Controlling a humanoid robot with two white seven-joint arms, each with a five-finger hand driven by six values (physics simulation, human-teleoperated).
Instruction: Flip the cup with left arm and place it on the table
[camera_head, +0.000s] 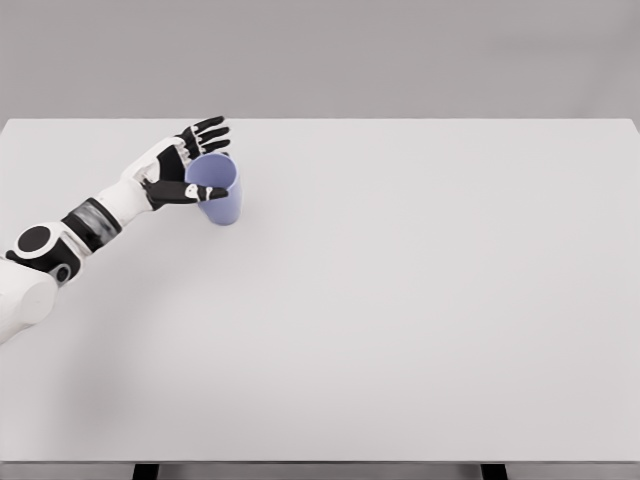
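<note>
- Lilac plastic, by the look: cup (217, 190) stands on the table (420, 300), far-left area, open mouth toward the camera.
- Judging light, stiff, smooth-walled; likely slippery, not fragile. It should tip easily if nudged at the rim.
- Best hold: around the side wall near mid-height, thumb opposite fingers, not the rim edge.
- My left hand (180, 165) is right beside the cup; thumb lies across the near rim, fingers (208, 130) spread behind it, not closed. Contact unclear.
- No firm grasp yet, I'd say.
- Right arm not in view.

Cup (218, 190) on table (400, 320), far left part, left hand (185, 165) just left, touching it
</note>
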